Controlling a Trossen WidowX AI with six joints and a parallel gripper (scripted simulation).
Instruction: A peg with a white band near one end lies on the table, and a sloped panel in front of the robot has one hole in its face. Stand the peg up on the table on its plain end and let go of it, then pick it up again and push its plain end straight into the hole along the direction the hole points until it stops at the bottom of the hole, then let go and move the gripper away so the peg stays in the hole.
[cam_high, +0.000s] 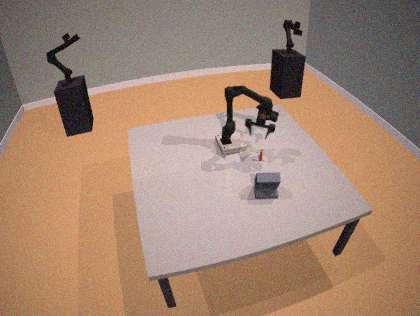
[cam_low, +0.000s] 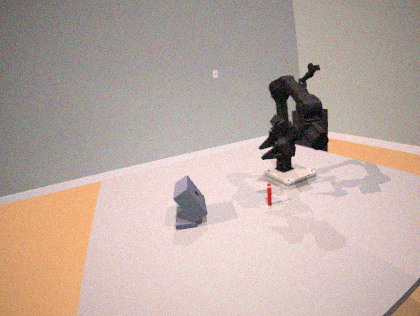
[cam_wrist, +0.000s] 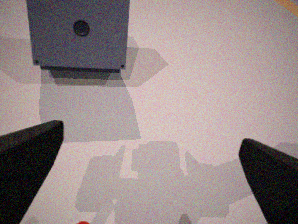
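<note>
The red peg (cam_high: 260, 155) (cam_low: 269, 196) (cam_wrist: 83, 222) stands upright on the table, its banded end up; only its top shows at the lower edge of the wrist view. My gripper (cam_high: 259, 134) (cam_low: 262, 153) (cam_wrist: 154, 138) is wide open and empty, raised above the peg and apart from it. The blue-grey sloped panel (cam_high: 267, 181) (cam_low: 188, 202) (cam_wrist: 55, 35) stands on the table beyond the peg from the robot's base. Its round dark hole (cam_low: 197, 193) (cam_wrist: 81, 28) faces the robot side and looks empty. The hole is hidden in the top view.
The arm's pale base plate (cam_high: 231, 148) (cam_low: 291, 176) sits on the table (cam_high: 200, 225) (cam_low: 200, 280) close behind the peg. Two dark pedestals (cam_high: 74, 107) (cam_high: 287, 75) with other arms stand on the floor beyond the table. Arm shadows lie around the peg.
</note>
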